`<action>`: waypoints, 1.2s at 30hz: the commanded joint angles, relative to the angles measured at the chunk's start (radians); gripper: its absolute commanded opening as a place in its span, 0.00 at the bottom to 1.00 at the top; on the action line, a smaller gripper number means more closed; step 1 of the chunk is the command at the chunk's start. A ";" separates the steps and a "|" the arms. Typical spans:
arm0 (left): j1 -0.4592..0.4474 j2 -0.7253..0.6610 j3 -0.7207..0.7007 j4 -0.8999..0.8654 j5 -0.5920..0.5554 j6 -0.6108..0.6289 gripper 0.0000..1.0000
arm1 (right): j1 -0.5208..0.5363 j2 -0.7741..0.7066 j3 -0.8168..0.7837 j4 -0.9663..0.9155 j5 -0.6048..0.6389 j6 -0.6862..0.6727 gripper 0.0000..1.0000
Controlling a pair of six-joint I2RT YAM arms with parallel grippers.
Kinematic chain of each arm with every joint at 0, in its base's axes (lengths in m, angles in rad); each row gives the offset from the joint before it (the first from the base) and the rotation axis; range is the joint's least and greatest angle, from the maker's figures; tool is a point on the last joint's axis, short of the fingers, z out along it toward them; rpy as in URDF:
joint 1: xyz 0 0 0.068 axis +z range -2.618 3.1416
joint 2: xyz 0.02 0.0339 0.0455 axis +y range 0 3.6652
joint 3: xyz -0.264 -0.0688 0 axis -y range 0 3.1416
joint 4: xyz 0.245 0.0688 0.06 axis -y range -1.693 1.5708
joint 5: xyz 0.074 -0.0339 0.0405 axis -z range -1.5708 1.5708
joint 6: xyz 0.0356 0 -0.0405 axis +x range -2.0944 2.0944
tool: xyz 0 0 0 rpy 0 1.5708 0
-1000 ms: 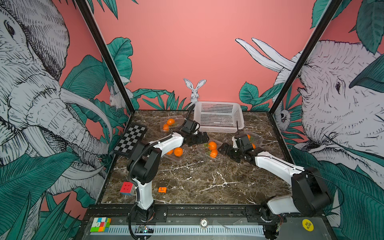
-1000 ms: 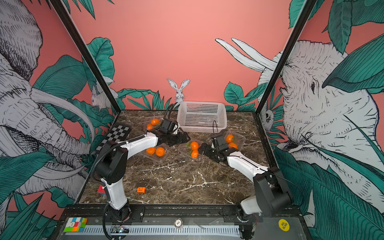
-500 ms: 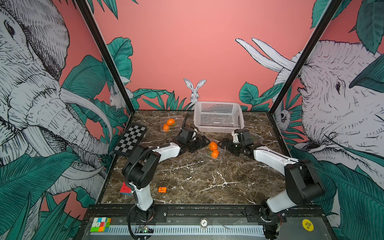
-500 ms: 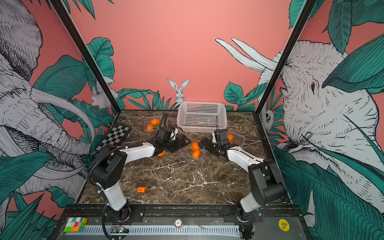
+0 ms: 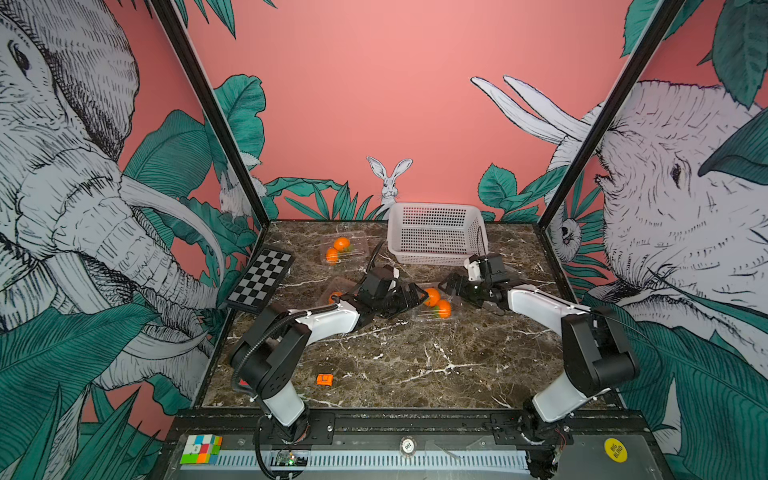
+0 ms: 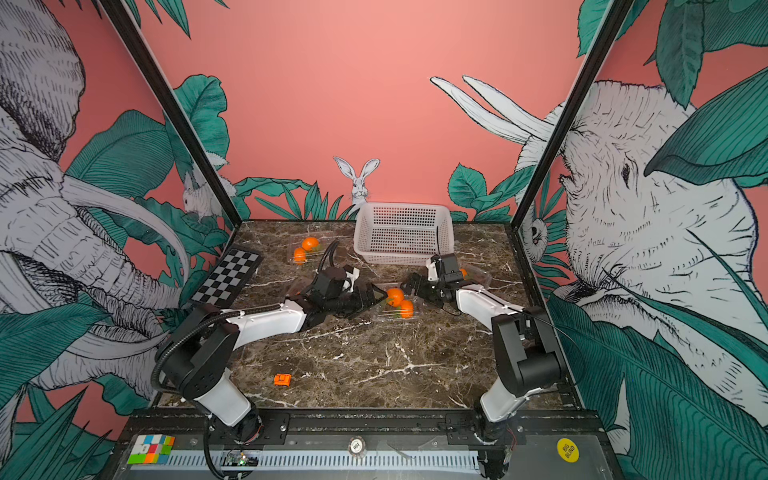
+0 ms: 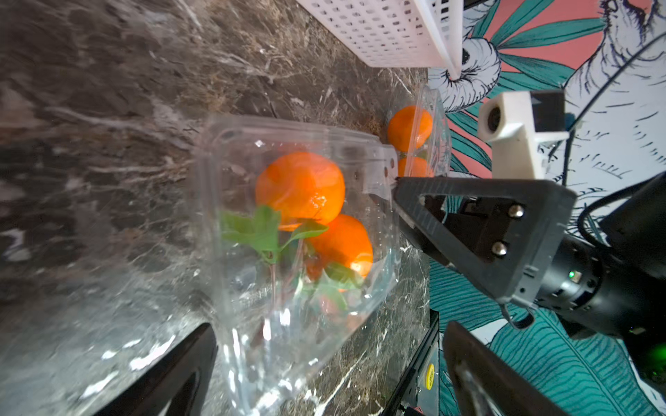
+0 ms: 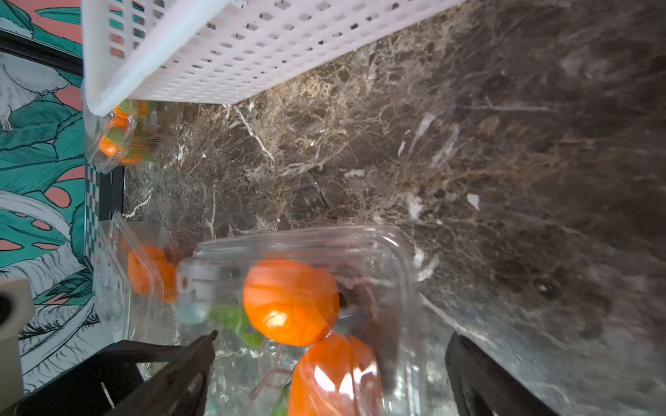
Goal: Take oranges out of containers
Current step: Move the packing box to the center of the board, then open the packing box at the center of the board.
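A second before, my left gripper [image 5: 415,296] had been further back, by the back container [image 5: 360,248] beside the basket [image 5: 434,232]. It had since swung forward toward the centre and now pointed at the middle container [image 5: 420,316] from its left. My right gripper [image 5: 451,286] had shifted only a little, turning in on the same container from its right, with its elbow drawn further in over the surface [image 5: 415,365].

The middle container had shifted a little to the right and turned slightly. It lay on the surface in front of the basket with its two oranges [image 5: 432,296] side by side inside.

My left forearm lay low across the surface and covered most of the left container [image 5: 338,286], which had shown plainly before. Both grippers were spread wide and gripped nothing.

In the left wrist view the middle container [image 7: 212,187] sat between my left fingers [image 7: 173,371], and a right fingertip [image 7: 407,187] was just beside its tab. I could not tell whether the lid was latched.
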 commanded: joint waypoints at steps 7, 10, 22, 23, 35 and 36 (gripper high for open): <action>0.030 0.031 0.100 -0.173 -0.053 0.143 0.99 | -0.043 -0.198 -0.187 0.119 -0.071 -0.065 0.99; 0.030 0.093 0.138 -0.149 -0.035 0.135 0.99 | -0.048 -0.184 -0.202 0.150 -0.107 -0.073 0.98; 0.030 0.241 0.227 -0.006 0.001 0.059 0.99 | -0.055 -0.118 -0.249 0.417 -0.241 0.018 0.99; 0.029 0.250 0.241 -0.006 0.003 0.059 0.99 | -0.056 -0.114 -0.253 0.437 -0.248 0.028 0.98; 0.036 0.382 0.412 -0.065 0.020 0.078 0.99 | -0.092 -0.146 -0.320 0.543 -0.272 0.141 0.99; 0.036 0.392 0.426 -0.072 0.019 0.082 0.99 | -0.100 -0.142 -0.324 0.553 -0.281 0.147 0.99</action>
